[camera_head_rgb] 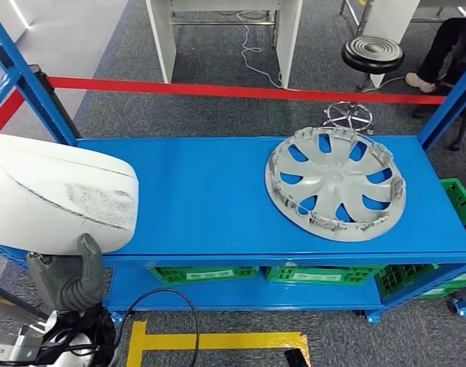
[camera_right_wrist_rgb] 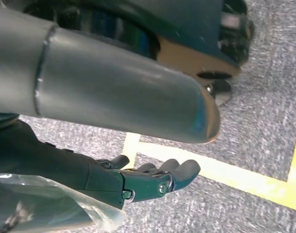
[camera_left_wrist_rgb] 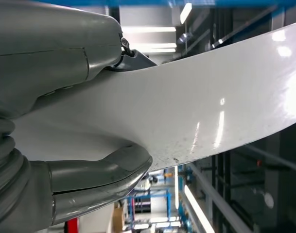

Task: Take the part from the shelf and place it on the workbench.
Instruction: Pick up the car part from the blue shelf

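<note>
My left hand (camera_head_rgb: 74, 279) grips a smooth white curved panel (camera_head_rgb: 51, 191) at the blue metal shelf's (camera_head_rgb: 207, 199) left end. My right hand (camera_right_wrist_rgb: 153, 179) hangs empty, fingers apart, above grey carpet (camera_right_wrist_rgb: 256, 121).

Wheel cover (camera_head_rgb: 334, 182) lies flat on the right part of the shelf top (camera_head_rgb: 207, 199). White part (camera_head_rgb: 51, 191) overhangs the shelf's left front corner, with the left hand (camera_head_rgb: 74, 279) under its near edge. Crates (camera_head_rgb: 265, 273) sit on the lower shelf level. Behind the shelf: barrier tape (camera_head_rgb: 219, 90), then a stool (camera_head_rgb: 372, 55). Right hand (camera_right_wrist_rgb: 153, 179) hangs above the floor line (camera_right_wrist_rgb: 227, 172).
</note>
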Controlling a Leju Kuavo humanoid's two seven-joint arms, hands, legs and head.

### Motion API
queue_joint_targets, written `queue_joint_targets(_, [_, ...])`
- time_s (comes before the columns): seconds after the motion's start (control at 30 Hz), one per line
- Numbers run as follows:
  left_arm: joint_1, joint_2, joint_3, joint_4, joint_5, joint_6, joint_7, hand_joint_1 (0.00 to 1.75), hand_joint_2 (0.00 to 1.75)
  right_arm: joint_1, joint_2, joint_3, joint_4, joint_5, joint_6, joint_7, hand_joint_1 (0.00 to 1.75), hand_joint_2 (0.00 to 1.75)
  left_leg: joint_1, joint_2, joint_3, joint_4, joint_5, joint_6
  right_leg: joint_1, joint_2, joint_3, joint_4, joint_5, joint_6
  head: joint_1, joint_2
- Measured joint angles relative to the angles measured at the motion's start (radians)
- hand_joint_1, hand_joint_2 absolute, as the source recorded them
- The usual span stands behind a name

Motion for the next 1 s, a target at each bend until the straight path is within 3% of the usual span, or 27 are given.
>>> queue_joint_targets(0.1, [0.009,0.001,-0.001,0.0,0.007,-0.001,0.0,1.75,1.75,-0.001,-0.001,0.0,0.001,0.002,0.004,0.002,0.0,0.0,0.002,0.0,-0.013,0.011,-0.004,-0.017,0.0,0.0,-0.016,-0.002,0.009,-0.026,-0.002,0.0])
queue_joint_targets(0.17, [0.012,0.002,-0.001,0.0,0.01,-0.001,0.0,1.75,1.75,-0.001,-0.001,0.0,0.001,0.002,0.004,0.002,0.0,0.0,0.004,0.001,-0.037,0.074,-0.065,-0.025,0.0,-0.006,-0.03,-0.004,0.021,-0.048,-0.006,0.0])
queue_joint_targets(0.23, [0.015,0.002,-0.001,0.001,0.009,-0.001,0.0,1.75,1.75,-0.001,-0.002,0.0,0.001,0.002,0.002,0.002,0.0,0.0,0.004,0.002,-0.074,0.196,-0.147,-0.027,0.006,-0.011,-0.047,-0.003,0.033,-0.061,-0.011,0.0])
queue_joint_targets(0.27, [0.016,0.003,-0.001,0.001,0.009,-0.001,0.0,1.75,1.75,-0.001,-0.002,0.0,0.001,0.001,0.001,0.001,0.0,0.0,0.004,0.002,-0.084,0.247,-0.17,-0.027,0.01,-0.013,-0.056,-0.003,0.04,-0.064,-0.012,0.0])
queue_joint_targets(0.3, [0.018,0.003,-0.001,0.002,0.009,-0.002,0.0,1.75,1.75,-0.001,-0.002,-0.001,0.002,0.0,0.0,0.0,0.0,0.0,0.003,0.002,-0.081,0.271,-0.173,-0.024,0.013,-0.014,-0.065,-0.003,0.047,-0.066,-0.012,0.0])
queue_joint_targets(0.33, [0.019,0.004,-0.002,0.002,0.008,-0.003,0.0,1.75,1.75,-0.001,-0.002,-0.001,0.002,-0.003,0.001,-0.001,0.0,0.0,0.002,0.002,-0.063,0.258,-0.157,-0.019,0.017,-0.015,-0.073,-0.002,0.054,-0.067,-0.012,0.0])
queue_joint_targets(0.37, [0.02,0.005,-0.002,0.002,0.009,-0.006,0.0,1.75,1.75,-0.001,-0.002,-0.002,0.002,-0.005,0.003,-0.003,0.0,0.0,0.0,0.002,-0.028,0.212,-0.129,-0.011,0.021,-0.015,-0.081,-0.002,0.06,-0.067,-0.012,0.0])
queue_joint_targets(0.4, [0.02,0.005,-0.002,0.002,0.01,-0.01,0.0,1.75,1.75,-0.002,-0.002,-0.003,0.002,-0.007,0.008,-0.005,0.0,0.0,-0.004,0.002,0.016,0.143,-0.104,-0.001,0.024,-0.015,-0.087,-0.002,0.067,-0.067,-0.012,0.0])
queue_joint_targets(0.47, [0.02,0.005,-0.002,0.002,0.013,-0.02,0.0,1.75,1.75,-0.002,-0.002,-0.005,0.002,-0.012,0.021,-0.009,0.0,0.0,-0.012,0.002,0.089,0.018,-0.081,0.016,0.027,-0.015,-0.096,-0.003,0.08,-0.061,-0.011,0.0])
queue_joint_targets(0.53, [0.021,0.006,-0.002,0.002,0.009,-0.024,0.0,1.75,1.75,-0.002,-0.001,-0.007,0.002,-0.018,0.034,-0.004,0.0,0.0,-0.019,0.002,0.107,-0.026,-0.081,0.02,0.025,-0.016,-0.102,-0.004,0.094,-0.049,-0.011,0.0])
queue_joint_targets(0.6, [0.021,0.006,-0.004,0.002,0.004,-0.023,0.0,1.75,1.75,-0.001,-0.001,-0.008,0.003,-0.023,0.045,0.01,0.0,0.0,-0.019,0.005,0.099,-0.037,-0.064,0.022,0.021,-0.016,-0.107,-0.003,0.097,-0.035,-0.011,0.0])
queue_joint_targets(0.67, [0.021,0.004,-0.007,0.002,0.004,-0.023,0.0,1.75,1.75,-0.001,-0.001,-0.01,0.005,-0.026,0.052,0.024,0.0,0.0,-0.015,0.008,0.084,-0.048,-0.04,0.029,0.02,-0.014,-0.13,0.042,0.04,-0.024,-0.009,0.0])
queue_joint_targets(0.73, [0.023,0.004,-0.009,0.002,0.004,-0.023,0.0,1.75,1.75,-0.001,-0.002,-0.014,0.006,-0.028,0.054,0.032,0.0,0.0,-0.014,0.01,0.058,-0.047,-0.019,0.033,0.017,-0.013,-0.163,0.153,-0.056,-0.016,-0.005,0.0])
queue_joint_targets(0.77, [0.024,0.004,-0.009,0.003,0.004,-0.022,0.0,1.75,1.75,0.0,-0.002,-0.015,0.006,-0.03,0.053,0.032,0.0,0.0,-0.014,0.011,0.043,-0.045,-0.009,0.033,0.016,-0.013,-0.174,0.21,-0.084,-0.013,-0.005,0.0])
queue_joint_targets(0.8, [0.025,0.004,-0.009,0.003,0.004,-0.021,0.0,1.75,1.75,0.0,-0.002,-0.017,0.006,-0.031,0.05,0.032,0.0,0.0,-0.014,0.011,0.028,-0.043,0.001,0.032,0.015,-0.013,-0.174,0.248,-0.088,-0.009,-0.004,0.0])
queue_joint_targets(0.83, [0.025,0.004,-0.009,0.003,0.004,-0.02,0.0,1.75,1.75,0.0,-0.002,-0.018,0.006,-0.031,0.046,0.03,0.0,0.0,-0.014,0.012,0.013,-0.04,0.01,0.03,0.014,-0.013,-0.159,0.255,-0.07,-0.007,-0.004,0.0])
queue_joint_targets(0.9, [0.027,0.004,-0.009,0.003,0.004,-0.019,0.0,1.75,1.75,0.0,-0.002,-0.02,0.006,-0.031,0.038,0.026,0.0,0.0,-0.012,0.012,-0.015,-0.03,0.025,0.023,0.009,-0.013,-0.081,0.169,-0.013,-0.004,-0.004,0.0])
queue_joint_targets(0.97, [0.027,0.004,-0.009,0.003,0.004,-0.02,0.0,1.75,1.75,-0.003,-0.002,-0.022,0.006,-0.032,0.037,0.024,0.0,0.0,-0.013,0.012,-0.035,-0.016,0.036,0.013,0.009,-0.01,0.016,0.035,-0.009,-0.007,-0.004,0.0])
queue_joint_targets(1.0, [0.028,0.004,-0.009,0.003,0.004,-0.021,0.0,1.75,1.75,-0.004,-0.002,-0.022,0.006,-0.033,0.041,0.023,0.0,0.0,-0.014,0.011,-0.04,-0.011,0.043,0.008,0.01,-0.008,0.041,-0.009,-0.021,-0.011,-0.004,0.0])
